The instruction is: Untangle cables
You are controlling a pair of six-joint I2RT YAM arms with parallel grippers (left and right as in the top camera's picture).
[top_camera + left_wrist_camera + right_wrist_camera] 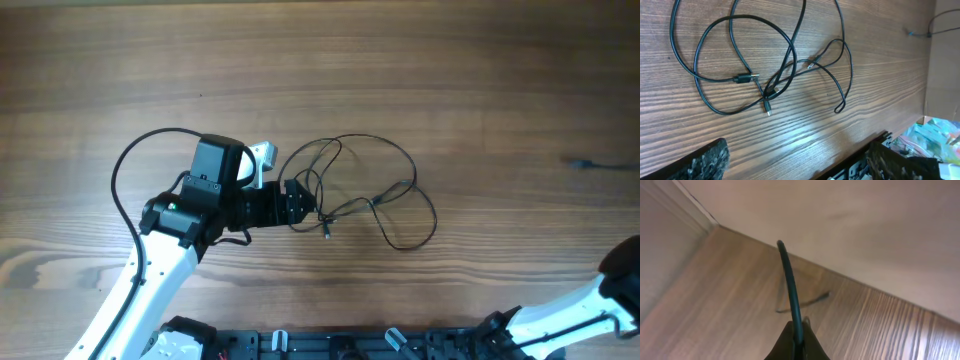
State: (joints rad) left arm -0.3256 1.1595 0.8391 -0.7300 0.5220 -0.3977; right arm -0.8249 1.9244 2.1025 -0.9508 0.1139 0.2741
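Note:
The cables [350, 208] lie as one loose tangle of thin black loops in the middle of the wooden table. In the left wrist view the tangle [765, 75] shows crossing strands and small plug ends [745, 78]. My left gripper [300, 205] is well above the table at the tangle's left edge. Its fingers are wide apart [800, 165] with nothing between them, and the tangle lies just ahead. My right gripper [798, 340] is shut on a dark cable [790, 285] that curves up away from its fingertips. That gripper is out of the overhead view.
The end of the cable my right gripper holds is at the table's far right, also showing in the left wrist view [940, 22]. The right arm [600, 300] sits at the bottom right corner. The arm bases line the table's front edge [350, 345].

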